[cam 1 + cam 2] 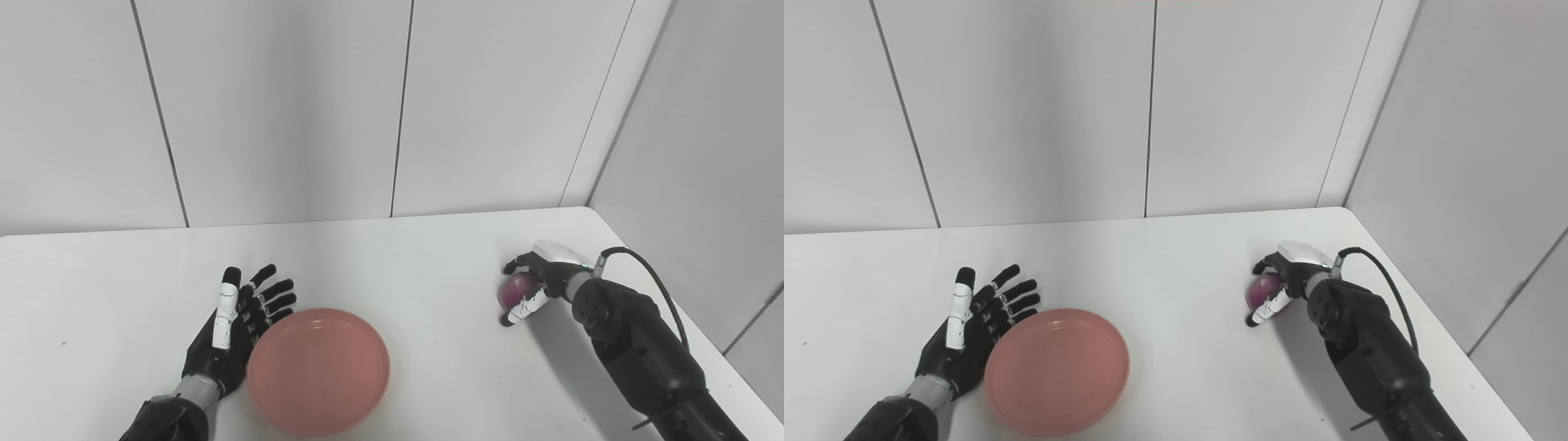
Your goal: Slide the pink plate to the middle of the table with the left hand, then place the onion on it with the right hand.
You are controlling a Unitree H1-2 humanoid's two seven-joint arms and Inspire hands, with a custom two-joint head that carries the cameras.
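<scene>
No readable text, label, brand or number shows on anything here.

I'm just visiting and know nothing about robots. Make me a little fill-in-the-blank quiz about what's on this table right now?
1. The left hand, fingers spread, lies flat beside the ____ plate.
2. The right hand is still partly open around a purple ____.
3. Nothing lies on the plate; it is ____.
4. The onion sits to the ____ of the plate.

Missing words: pink; onion; empty; right
</scene>
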